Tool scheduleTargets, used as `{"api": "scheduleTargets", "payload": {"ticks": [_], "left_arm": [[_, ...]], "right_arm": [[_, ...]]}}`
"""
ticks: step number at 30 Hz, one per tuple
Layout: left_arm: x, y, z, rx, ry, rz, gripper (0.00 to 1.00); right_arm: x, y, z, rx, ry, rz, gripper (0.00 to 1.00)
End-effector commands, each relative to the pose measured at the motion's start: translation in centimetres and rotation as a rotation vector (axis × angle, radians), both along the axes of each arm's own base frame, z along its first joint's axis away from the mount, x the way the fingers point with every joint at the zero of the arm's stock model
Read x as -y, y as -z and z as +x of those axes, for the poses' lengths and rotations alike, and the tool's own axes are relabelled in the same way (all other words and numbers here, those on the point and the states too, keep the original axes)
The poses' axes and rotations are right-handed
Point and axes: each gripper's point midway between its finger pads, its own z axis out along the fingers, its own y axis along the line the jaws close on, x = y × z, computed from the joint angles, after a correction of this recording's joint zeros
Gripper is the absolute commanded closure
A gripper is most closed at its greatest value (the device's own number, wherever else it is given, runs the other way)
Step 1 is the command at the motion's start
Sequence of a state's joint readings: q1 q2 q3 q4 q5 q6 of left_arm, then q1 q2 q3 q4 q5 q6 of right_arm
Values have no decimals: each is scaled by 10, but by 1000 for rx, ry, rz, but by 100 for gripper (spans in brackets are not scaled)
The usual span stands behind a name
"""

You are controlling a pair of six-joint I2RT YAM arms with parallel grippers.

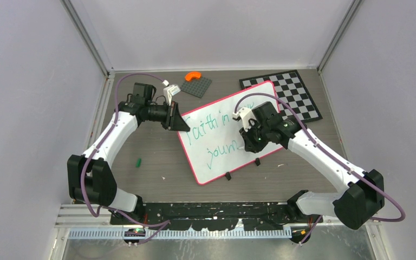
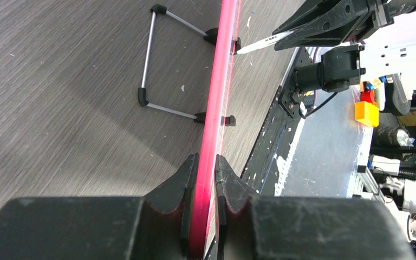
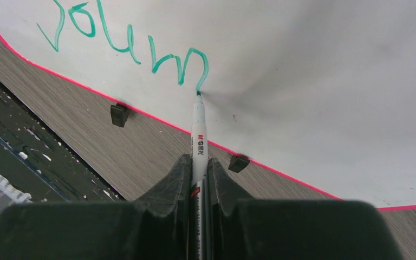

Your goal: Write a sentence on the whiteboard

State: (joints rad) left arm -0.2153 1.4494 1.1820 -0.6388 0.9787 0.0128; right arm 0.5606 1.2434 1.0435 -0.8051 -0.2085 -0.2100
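Observation:
The whiteboard (image 1: 216, 157) stands tilted on a wire stand in the middle of the table; its red-pink rim (image 2: 219, 81) shows edge-on in the left wrist view. My left gripper (image 2: 206, 173) is shut on that rim at the board's upper left corner (image 1: 180, 123). My right gripper (image 3: 199, 162) is shut on a white marker (image 3: 199, 127) whose green tip touches the board. The sentence (image 1: 208, 123) is in green, reading "Faith in" above and "journ" (image 3: 124, 46) below. The right gripper (image 1: 247, 142) hides part of the upper line from above.
A black-and-white chessboard (image 1: 298, 92) lies behind the board at the right. A grey plate with an orange piece (image 1: 195, 77) lies at the back. A small green cap (image 1: 138, 162) lies on the table left of the board. The wire stand (image 2: 151, 59) sits behind the board.

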Motion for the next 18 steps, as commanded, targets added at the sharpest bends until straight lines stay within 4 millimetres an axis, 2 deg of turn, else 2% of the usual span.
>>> {"api": "scheduleTargets", "payload": {"ticks": [1, 6, 13, 18], "left_arm": [[-8, 20, 15, 34, -39, 108, 100], [-6, 20, 13, 35, -31, 107, 100], [-6, 22, 14, 32, -29, 109, 100], [-6, 22, 13, 30, -29, 108, 100]], "right_arm": [[-5, -37, 6, 72, 6, 66, 100], [-4, -38, 6, 81, 12, 62, 100], [-1, -30, 23, 117, 38, 22, 100], [10, -30, 35, 140, 75, -8, 100]]}}
